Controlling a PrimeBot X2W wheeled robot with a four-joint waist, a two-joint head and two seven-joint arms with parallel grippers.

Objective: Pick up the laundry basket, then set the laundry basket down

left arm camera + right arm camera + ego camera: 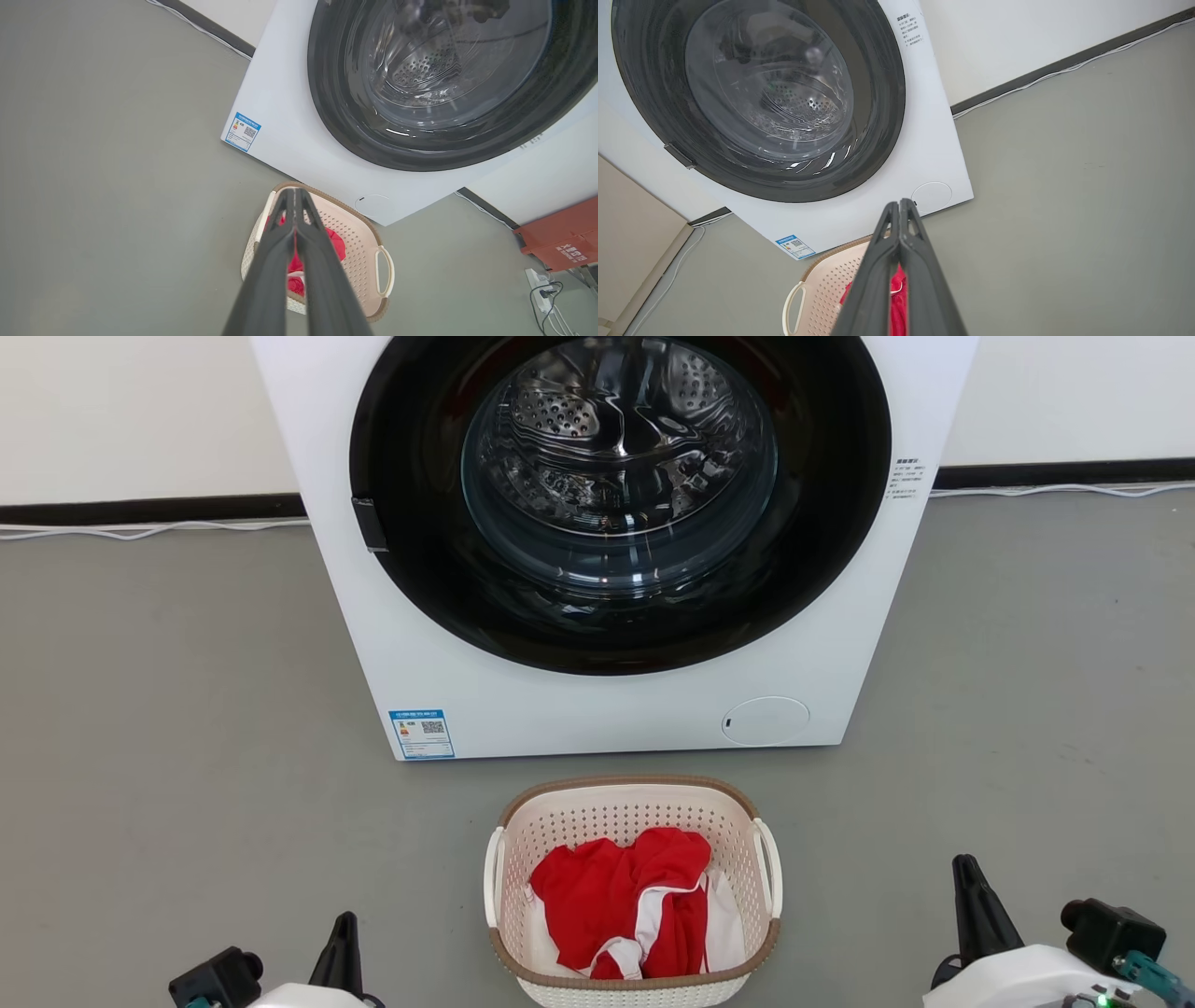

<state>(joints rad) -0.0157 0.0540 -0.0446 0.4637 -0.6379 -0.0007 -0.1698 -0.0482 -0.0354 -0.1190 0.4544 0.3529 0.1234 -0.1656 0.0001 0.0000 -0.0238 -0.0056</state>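
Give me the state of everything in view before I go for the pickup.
Laundry basket: upright on the floor before the washing machine, not yet lifted.
Clothes: red and white, crumpled inside the basket.
Washing machine door: shut.
Round flap: shut.
Left gripper: shut, empty, left of the basket, apart from it.
Right gripper: shut, empty, right of the basket, apart from it.

head: above, looking down at washing machine (pixel 597 709) | wrists: either side, tilted | shared: washing machine, laundry basket (pixel 621 812)
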